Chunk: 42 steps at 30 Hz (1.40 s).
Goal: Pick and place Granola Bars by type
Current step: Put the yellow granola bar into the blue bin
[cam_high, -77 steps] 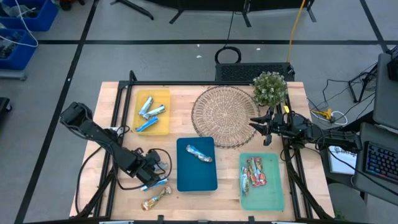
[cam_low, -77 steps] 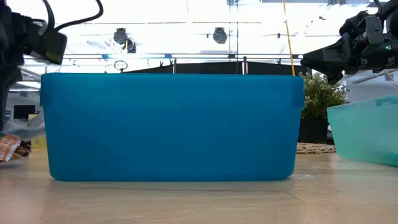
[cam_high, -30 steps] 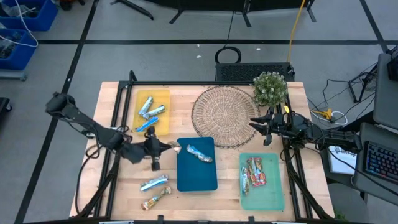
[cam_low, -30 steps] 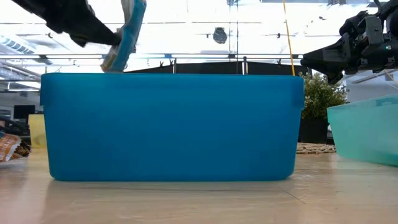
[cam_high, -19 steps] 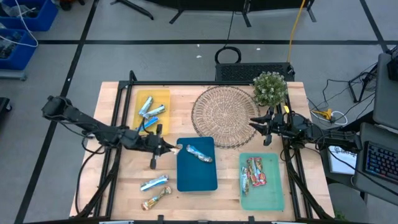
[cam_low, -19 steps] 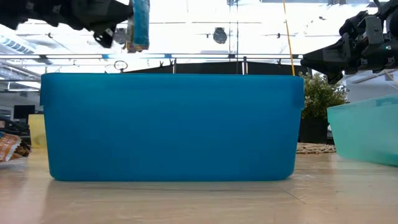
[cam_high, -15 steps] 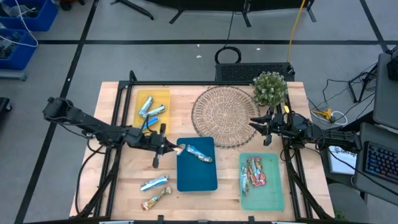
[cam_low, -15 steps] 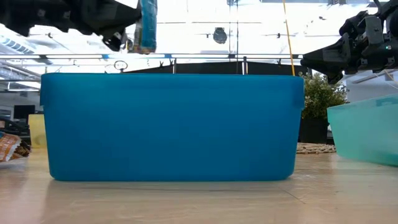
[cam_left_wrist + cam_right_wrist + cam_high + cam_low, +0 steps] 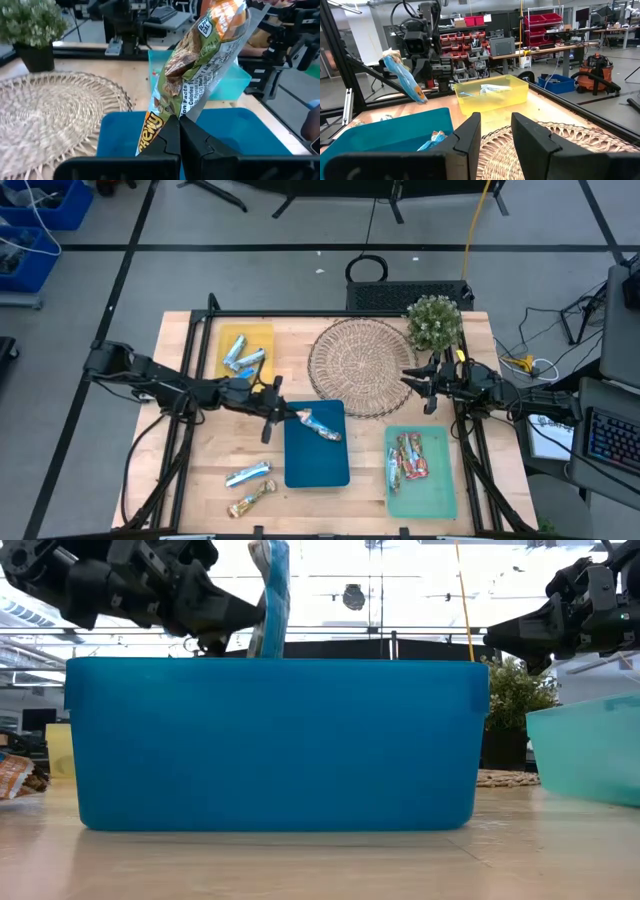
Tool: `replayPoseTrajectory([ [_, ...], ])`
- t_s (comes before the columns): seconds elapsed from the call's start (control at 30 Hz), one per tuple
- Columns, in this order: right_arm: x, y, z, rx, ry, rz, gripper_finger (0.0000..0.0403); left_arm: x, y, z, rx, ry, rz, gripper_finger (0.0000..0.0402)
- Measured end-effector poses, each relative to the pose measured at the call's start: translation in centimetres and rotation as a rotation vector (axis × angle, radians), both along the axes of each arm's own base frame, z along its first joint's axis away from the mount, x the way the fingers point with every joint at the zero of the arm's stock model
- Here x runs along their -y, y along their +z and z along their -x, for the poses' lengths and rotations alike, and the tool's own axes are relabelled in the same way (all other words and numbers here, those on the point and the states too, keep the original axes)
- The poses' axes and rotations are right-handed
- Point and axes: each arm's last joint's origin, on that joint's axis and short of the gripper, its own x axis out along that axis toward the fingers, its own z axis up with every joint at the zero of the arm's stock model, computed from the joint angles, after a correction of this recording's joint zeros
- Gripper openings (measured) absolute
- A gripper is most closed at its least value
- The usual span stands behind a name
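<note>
Near edge of the counter [image 9: 365, 510], left: you have a tan/gold bar [image 9: 250, 501] lying loose; just beyond it a blue-and-silver bar [image 9: 248, 474], also loose on the wood.
Near right: your teal tray [image 9: 440, 495] holds several red/orange bars [image 9: 410, 458] in a heap.
Centre: your blue tray [image 9: 315, 465] holds one blue-and-silver bar [image 9: 320, 426] toward its far end; in the low view the tray's front wall fills most of the picture.
Left claw [image 9: 283, 416]: you see it above the far left corner of the blue tray, fingers pressed together and pinching one end of a granola bar [image 9: 270, 598]; the held bar stands almost upright over the tray's rim in the low view; in the left wrist view the wrapper [image 9: 200, 65] rises from between the shut fingers [image 9: 195, 145], with printed text and a granola picture; it is clear of the tray floor.
Right claw [image 9: 410, 380]: you find it at the right side, over the right edge of the woven mat [image 9: 358, 365], fingers spread with a gap between them, nothing held.
Far left: your yellow tray [image 9: 262, 378] holds three blue-and-silver bars [image 9: 240, 355].
Far centre: the round woven mat lies flat; far right corner: a small potted plant [image 9: 434, 322].
</note>
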Motion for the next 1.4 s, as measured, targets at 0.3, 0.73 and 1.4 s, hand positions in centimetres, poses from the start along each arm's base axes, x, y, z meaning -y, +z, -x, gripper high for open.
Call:
replayPoseTrajectory([
  [0.3, 0.0, 0.0, 0.0, 0.0, 0.0, 0.0, 0.01, 0.6, 0.9, -0.2, 0.101, -0.072, 0.018, 0.0],
  [0.73, 0.0, 0.0, 0.0, 0.0, 0.0, 0.0, 0.01, 3.6, 2.1, 0.7, 0.262, -0.427, -0.033, 0.0],
  [1.4, 0.0, 0.0, 0.0, 0.0, 0.0, 0.0, 0.01, 4.0, 0.1, 0.8, 0.13, -0.082, -0.588, 0.0],
])
